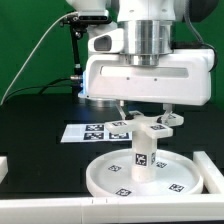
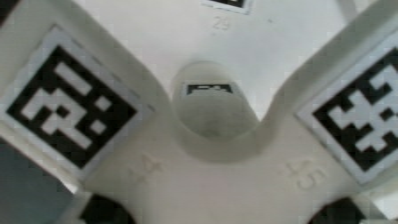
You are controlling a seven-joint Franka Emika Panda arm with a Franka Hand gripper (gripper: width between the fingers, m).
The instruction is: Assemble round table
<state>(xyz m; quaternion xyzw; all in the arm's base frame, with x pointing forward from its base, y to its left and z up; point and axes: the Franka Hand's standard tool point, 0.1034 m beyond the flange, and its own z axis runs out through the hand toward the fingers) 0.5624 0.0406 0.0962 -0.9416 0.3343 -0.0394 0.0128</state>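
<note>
- Exterior view: round disc (image 1: 135, 174) lies flat on the black worktop (image 1: 40, 120), near the front, rim up, several b/w tags on its face.
- Leg (image 1: 144, 158) stands upright at the disc's centre, tags on its side.
- Foot piece (image 1: 153, 128) sits at the top of the leg, right under the arm; branches spread sideways. Can't tell if it's fully seated on the leg.
- Tool (image 1: 145, 117) hangs directly above the disc, fingers down around the foot piece; big white wrist housing (image 1: 150, 75) sits above it. Looks closed on the foot piece w/ both fingers at its sides, contact itself hard to see.
- Marker board (image 1: 100, 130) lies flat on the worktop behind the disc, toward the exterior view's left, apart from the disc.
- White rail (image 1: 60, 208) runs along the front edge of the worktop.
- Wrist view: very close on the foot piece (image 2: 222, 120); two tagged branches splay out in a V, the leg below w/ a small tag between them. Fingers not clearly visible here, pic blurry.
</note>
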